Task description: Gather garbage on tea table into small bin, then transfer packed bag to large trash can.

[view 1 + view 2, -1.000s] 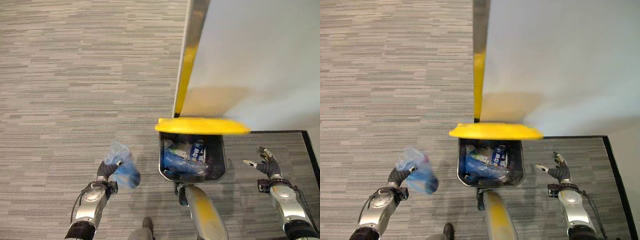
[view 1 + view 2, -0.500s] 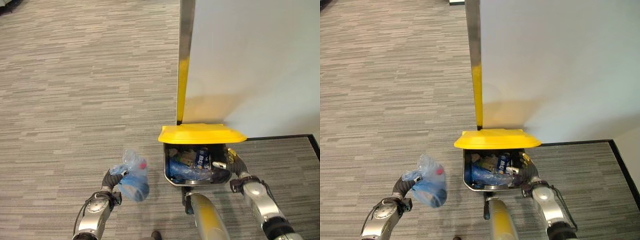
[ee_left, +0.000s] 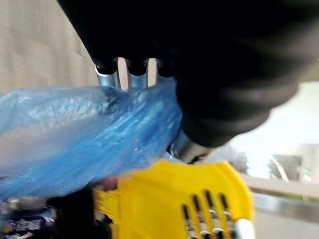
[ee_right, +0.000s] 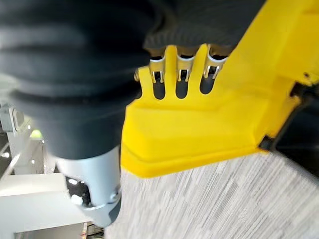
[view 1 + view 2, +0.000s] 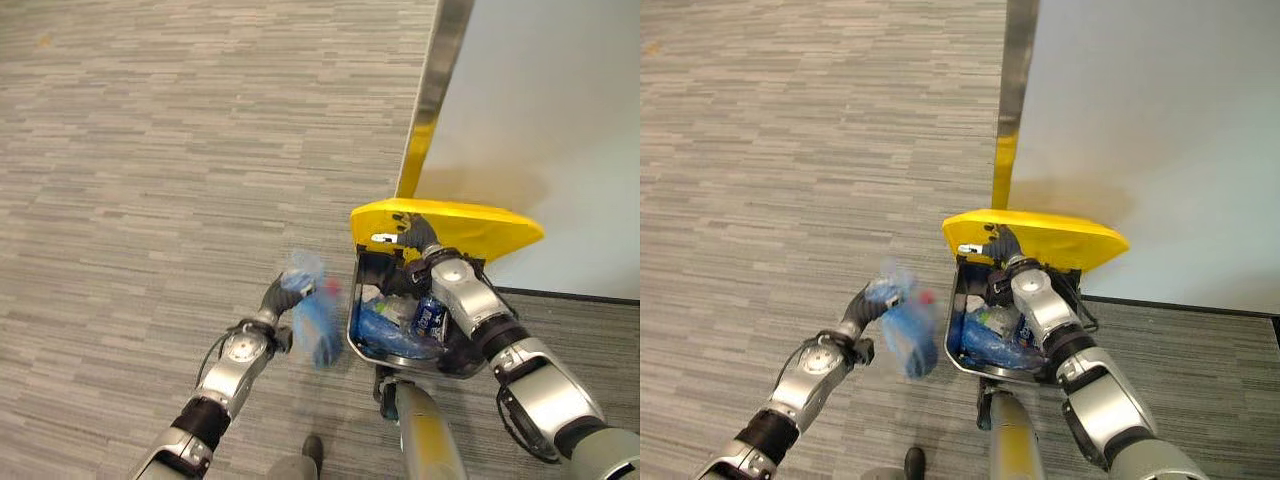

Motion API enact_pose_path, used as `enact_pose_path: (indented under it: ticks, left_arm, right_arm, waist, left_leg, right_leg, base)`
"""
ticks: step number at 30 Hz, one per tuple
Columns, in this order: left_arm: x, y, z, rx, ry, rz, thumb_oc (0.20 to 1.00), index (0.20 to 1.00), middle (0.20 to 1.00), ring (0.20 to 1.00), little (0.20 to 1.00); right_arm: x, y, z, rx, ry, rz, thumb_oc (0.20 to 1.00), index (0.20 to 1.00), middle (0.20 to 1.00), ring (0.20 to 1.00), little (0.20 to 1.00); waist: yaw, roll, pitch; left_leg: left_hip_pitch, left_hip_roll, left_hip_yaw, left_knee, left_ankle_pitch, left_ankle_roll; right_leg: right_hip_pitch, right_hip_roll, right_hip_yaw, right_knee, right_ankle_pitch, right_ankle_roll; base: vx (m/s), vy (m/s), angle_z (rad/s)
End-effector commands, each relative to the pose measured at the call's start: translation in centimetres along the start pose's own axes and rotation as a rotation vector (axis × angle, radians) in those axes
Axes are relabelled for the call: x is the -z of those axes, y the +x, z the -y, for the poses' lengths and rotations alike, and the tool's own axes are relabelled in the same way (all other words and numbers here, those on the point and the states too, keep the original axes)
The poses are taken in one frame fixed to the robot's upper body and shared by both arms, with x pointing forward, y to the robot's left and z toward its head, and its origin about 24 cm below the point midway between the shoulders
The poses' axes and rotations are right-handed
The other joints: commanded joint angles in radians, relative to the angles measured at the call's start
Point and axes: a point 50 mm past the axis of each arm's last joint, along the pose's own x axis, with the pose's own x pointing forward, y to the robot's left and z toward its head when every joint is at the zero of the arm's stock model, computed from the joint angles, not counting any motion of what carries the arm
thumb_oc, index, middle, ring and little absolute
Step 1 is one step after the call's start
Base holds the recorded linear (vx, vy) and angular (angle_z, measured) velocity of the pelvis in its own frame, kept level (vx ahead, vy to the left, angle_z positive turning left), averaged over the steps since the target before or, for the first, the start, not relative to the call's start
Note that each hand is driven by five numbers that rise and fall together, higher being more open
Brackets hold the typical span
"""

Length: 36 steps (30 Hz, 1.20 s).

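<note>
Fingers of the left hand [image 5: 283,296] grip a blue packed bag [image 5: 318,325] beside the large trash can [image 5: 400,345], while the right hand [image 5: 412,232], seemingly open-fingered, touches its raised yellow lid [image 5: 470,225].

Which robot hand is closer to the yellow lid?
The right. The right hand rests against the yellow lid, propping it open over the bin. The left hand is off to the bin's side, gripping the blue bag.
</note>
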Motion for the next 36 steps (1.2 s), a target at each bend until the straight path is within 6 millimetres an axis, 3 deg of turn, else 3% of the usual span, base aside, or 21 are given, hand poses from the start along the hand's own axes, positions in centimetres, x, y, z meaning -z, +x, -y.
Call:
enact_pose_path:
  ticks: [1, 10, 14, 19, 24, 25, 28, 31, 35, 36]
  left_arm:
    - [-4.5, 0.8, 1.3, 0.131, 0.048, 0.21, 0.2, 0.2, 0.2, 0.2, 0.2]
    - [-9.6, 3.1, 4.6, 0.278, 0.177, 0.364, 0.2, 0.2, 0.2, 0.2, 0.2]
    - [-10.5, 4.3, 5.2, 0.263, 0.22, 0.371, 0.2, 0.2, 0.2, 0.2, 0.2]
    - [-10.1, 4.9, 5.9, 0.275, 0.241, 0.343, 0.2, 0.2, 0.2, 0.2, 0.2]
    - [-8.3, 5.8, 6.0, 0.266, 0.35, 0.247, 0.2, 0.2, 0.2, 0.2, 0.2]
    - [-7.0, 6.5, 6.4, 0.281, 0.431, 0.175, 0.2, 0.2, 0.2, 0.2, 0.2]
    - [-6.8, 6.9, 6.7, 0.289, 0.491, 0.154, 0.2, 0.2, 0.2, 0.2, 0.2]
    - [-6.7, 8.0, 6.2, 0.227, 0.588, 0.113, 0.2, 0.2, 0.2, 0.2, 0.2]
    - [-6.8, 8.6, 5.4, 0.15, 0.621, 0.093, 0.2, 0.2, 0.2, 0.2, 0.2]
    - [-6.8, 8.7, 5.3, 0.137, 0.624, 0.091, 0.388, 0.388, 0.388, 0.388, 0.388]
  right_arm:
    - [-5.8, 1.3, 1.1, 0.054, -0.005, 0.191, 1.0, 1.0, 1.0, 1.0, 1.0]
    - [-9.7, 2.1, 4.0, 0.122, -0.139, 0.244, 1.0, 1.0, 1.0, 1.0, 1.0]
    - [-10.9, 2.2, 4.7, 0.138, -0.165, 0.255, 1.0, 1.0, 1.0, 1.0, 1.0]
    - [-11.4, 2.4, 5.0, 0.157, -0.164, 0.255, 1.0, 1.0, 1.0, 1.0, 1.0]
    - [-12.2, 2.5, 5.0, 0.166, -0.166, 0.267, 1.0, 1.0, 1.0, 1.0, 1.0]
    - [-13.2, 2.4, 5.2, 0.18, -0.157, 0.296, 1.0, 1.0, 1.0, 1.0, 1.0]
    - [-14.1, 2.4, 5.0, 0.179, -0.155, 0.327, 1.0, 1.0, 1.0, 1.0, 1.0]
    - [-15.8, 1.8, 3.8, 0.154, -0.188, 0.421, 1.0, 1.0, 1.0, 1.0, 1.0]
    - [-15.8, 1.2, 2.2, 0.111, -0.216, 0.484, 1.0, 1.0, 1.0, 1.0, 1.0]
    - [-15.4, 1.0, 2.0, 0.104, -0.233, 0.486, 1.0, 1.0, 1.0, 1.0, 1.0]
  waist:
    - [-0.002, -0.047, 0.015]
    - [-0.034, -0.059, 0.026]
    - [-0.06, -0.062, 0.034]
    - [-0.08, -0.058, 0.041]
    - [-0.098, -0.055, 0.062]
    - [-0.114, -0.054, 0.089]
    - [-0.124, -0.053, 0.106]
    - [-0.151, -0.052, 0.142]
    - [-0.168, -0.047, 0.165]
    - [-0.172, -0.043, 0.172]
  left_leg:
    - [0.13, -0.07, -0.036, 0.033, -0.162, 0.055]
    - [0.144, -0.066, -0.016, 0.006, -0.163, 0.05]
    - [0.154, -0.066, 0.002, -0.004, -0.165, 0.049]
    - [0.156, -0.064, 0.018, -0.01, -0.165, 0.049]
    - [0.138, -0.066, 0.027, -0.002, -0.162, 0.047]
    - [0.122, -0.067, 0.031, 0.011, -0.163, 0.045]
    - [0.111, -0.068, 0.034, 0.02, -0.166, 0.045]
    - [0.082, -0.071, 0.041, 0.034, -0.165, 0.043]
    - [0.062, -0.071, 0.044, 0.042, -0.163, 0.041]
    - [0.059, -0.07, 0.043, 0.043, -0.162, 0.04]
  right_leg:
    - [-0.002, -0.105, 0.065, -0.303, 0.326, 0.191]
    - [-0.02, -0.104, 0.045, -0.305, 0.334, 0.201]
    - [-0.029, -0.106, 0.029, -0.304, 0.336, 0.203]
    - [-0.04, -0.104, 0.024, -0.305, 0.337, 0.202]
    - [-0.06, -0.1, 0.025, -0.303, 0.338, 0.2]
    - [-0.08, -0.1, 0.03, -0.297, 0.338, 0.198]
    - [-0.095, -0.099, 0.037, -0.29, 0.337, 0.197]
    - [-0.128, -0.098, 0.049, -0.278, 0.336, 0.195]
    - [-0.154, -0.098, 0.05, -0.266, 0.334, 0.191]
    - [-0.159, -0.1, 0.049, -0.261, 0.334, 0.191]
  base:
    - [-0.03, -0.02, 0.04]
    - [-0.01, -0.003, -0.02]
    - [0.0, 0.003, -0.13]
    - [0.0, 0.021, -0.15]
    - [-0.02, 0.018, -0.09]
    - [-0.02, 0.022, -0.09]
    - [-0.01, 0.005, -0.09]
    - [-0.01, -0.006, -0.09]
    - [0.0, 0.0, 0.0]
    - [0.0, 0.0, 0.0]
